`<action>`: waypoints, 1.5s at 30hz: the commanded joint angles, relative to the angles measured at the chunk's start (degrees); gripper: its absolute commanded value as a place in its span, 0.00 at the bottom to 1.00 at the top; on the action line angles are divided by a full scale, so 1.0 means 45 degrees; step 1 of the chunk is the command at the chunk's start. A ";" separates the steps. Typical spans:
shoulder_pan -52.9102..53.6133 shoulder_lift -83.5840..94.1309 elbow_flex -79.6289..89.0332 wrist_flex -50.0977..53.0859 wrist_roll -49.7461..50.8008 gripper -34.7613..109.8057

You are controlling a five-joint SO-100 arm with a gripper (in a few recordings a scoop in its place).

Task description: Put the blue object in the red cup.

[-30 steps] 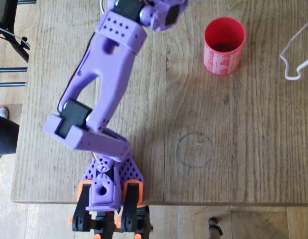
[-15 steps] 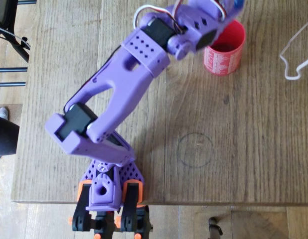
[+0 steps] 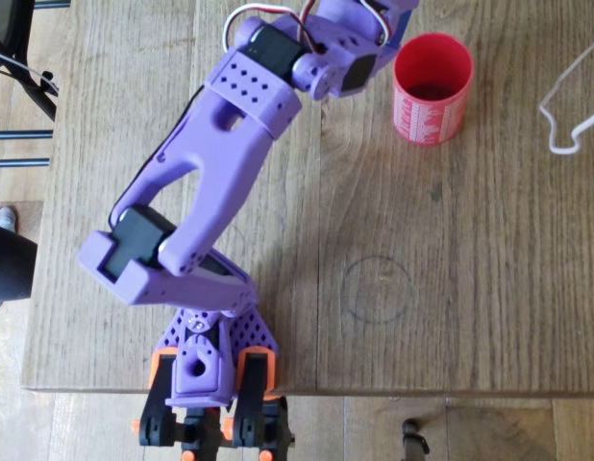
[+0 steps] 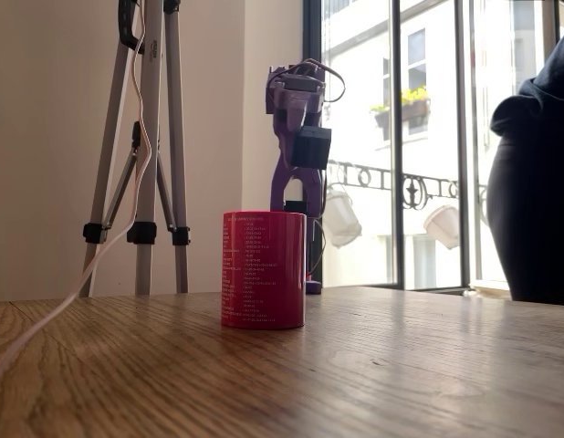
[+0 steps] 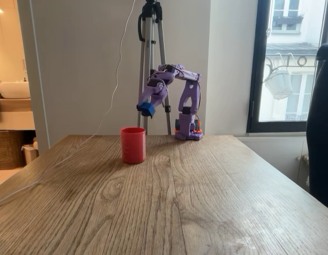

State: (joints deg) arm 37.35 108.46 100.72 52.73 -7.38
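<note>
Your end effector [image 5: 146,109] grips the blue object [image 5: 147,109], closed on it and held in the air above the bench [image 5: 206,180], up at about 1 o'clock from the red cup [image 5: 133,144] in that fixed view. The red cup [image 3: 432,88] stands upright on the bench, its rim open and its dark inside in view from overhead. Compared with half a second ago, your purple arm [image 3: 220,154] has swung back: then its wrist overlapped the cup's 10 o'clock rim in the overhead view, and now it sits clear of the rim, beside the cup at 9 to 10 o'clock. The cup has not shifted.
</note>
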 commanded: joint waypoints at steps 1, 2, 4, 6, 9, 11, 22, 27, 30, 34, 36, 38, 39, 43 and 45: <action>0.0430 0.0547 -0.0176 -0.0527 0.0684 0.24; 0.0586 0.0430 -0.0176 -0.0918 0.1113 0.24; 0.0820 0.0156 -0.0195 -0.1445 0.1465 0.24; 0.0840 -0.0059 -0.0195 -0.1484 0.1445 0.24; 0.0742 -0.0117 -0.0195 -0.1309 0.1563 0.24; 0.0625 -0.0117 -0.0195 -0.1074 0.1563 0.24; 0.0273 -0.0410 0.1484 -0.1523 0.1914 0.24; 0.0410 -0.0410 0.1895 -0.2051 0.1836 0.24; 0.0605 -0.0430 0.1934 -0.2344 0.1836 0.24; 0.1094 -0.0430 0.1895 -0.2852 0.2070 0.24; 0.1289 -0.0449 0.1895 -0.2969 0.1973 0.24; 0.1367 -0.0469 0.1934 -0.2969 0.1895 0.24; 0.1387 -0.0469 0.1934 -0.2969 0.1855 0.24; 0.1348 -0.0469 0.1973 -0.3027 0.1855 0.24; 0.1309 -0.0469 0.2031 -0.3105 0.1777 0.24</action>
State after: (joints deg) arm 43.07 105.29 110.48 39.99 1.32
